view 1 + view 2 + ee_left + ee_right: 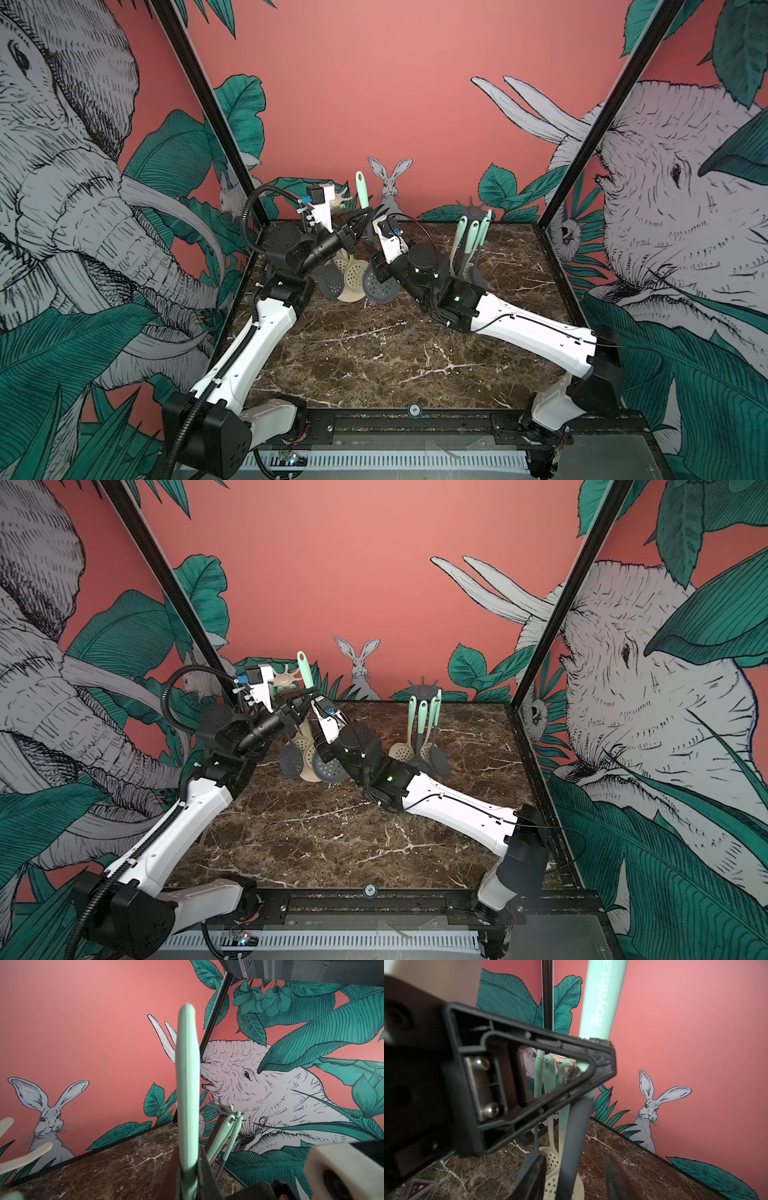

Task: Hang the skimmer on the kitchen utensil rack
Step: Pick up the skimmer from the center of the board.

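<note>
Toward the back-left of the marble table (374, 353), just beside the beige rack (341, 199): the skimmer (361, 187), clamped tight by its mint handle in the left gripper (360, 222), upright, hanging loop uppermost, not yet on any prong. Lower down, the right gripper (576, 1177) straddling the grey shaft, jaws apart on both sides with clear gaps on view from the right wrist, nothing gripped. Looks like a hand-over or a 2-handed steadying, judging by the pose. Hazard 1: releasing on the left before a firm pinch on the right, probably dropping the skimmer against the hung skimmers (353, 276) close by or onto the marble. Hazard 2: pinching off-centre on that smooth round shaft, likely twisting the handle inside the left grip and turning the loop away from a prong. Hazard 3: crowding, with 2 grippers nearly touching and little room for either wrist to turn without bumping its neighbour or nudging the light-looking beige rack, possibly tipping it or setting its load swinging. Target among the 2 racks unclear: the beige, just beside, or the grey rack (470, 206), well apart toward the right arm's side, carrying several mint-handled tools. Alignment of loop with a free prong: impossible to tell from these views.
</note>
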Motion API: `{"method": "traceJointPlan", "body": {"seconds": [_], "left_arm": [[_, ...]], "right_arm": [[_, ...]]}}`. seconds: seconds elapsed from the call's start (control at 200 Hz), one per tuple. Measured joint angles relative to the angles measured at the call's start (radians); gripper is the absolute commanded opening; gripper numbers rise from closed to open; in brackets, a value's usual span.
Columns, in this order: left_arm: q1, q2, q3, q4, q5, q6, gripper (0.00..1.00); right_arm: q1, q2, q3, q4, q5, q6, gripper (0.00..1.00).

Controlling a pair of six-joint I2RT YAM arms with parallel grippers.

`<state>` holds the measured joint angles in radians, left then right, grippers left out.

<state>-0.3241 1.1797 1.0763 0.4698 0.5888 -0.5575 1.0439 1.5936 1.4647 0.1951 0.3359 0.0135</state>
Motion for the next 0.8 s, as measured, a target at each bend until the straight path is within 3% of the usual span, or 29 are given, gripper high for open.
{"method": "traceJointPlan", "body": {"seconds": [0.31, 0.43, 0.52, 0.675, 0.8], "left_arm": [[-0.002, -0.024, -0.019, -0.008, -0.037, 0.006, 0.0], [-0.003, -0.034, -0.019, -0.024, -0.051, 0.021, 0.0], [-0.003, -0.051, -0.019, -0.054, -0.063, 0.044, 0.14], [-0.003, -0.087, -0.016, -0.105, -0.091, 0.093, 0.52], [-0.003, -0.116, -0.005, -0.129, -0.103, 0.128, 0.62]], "right_arm": [[-0.011, 0.045, 0.021, -0.008, -0.016, 0.002, 0.06], [-0.021, 0.045, 0.023, -0.011, -0.039, -0.009, 0.0], [-0.025, 0.044, 0.023, -0.013, -0.061, -0.023, 0.0], [-0.042, 0.033, 0.005, -0.029, -0.096, -0.063, 0.0], [-0.068, 0.005, -0.035, -0.051, -0.125, -0.074, 0.0]]}}
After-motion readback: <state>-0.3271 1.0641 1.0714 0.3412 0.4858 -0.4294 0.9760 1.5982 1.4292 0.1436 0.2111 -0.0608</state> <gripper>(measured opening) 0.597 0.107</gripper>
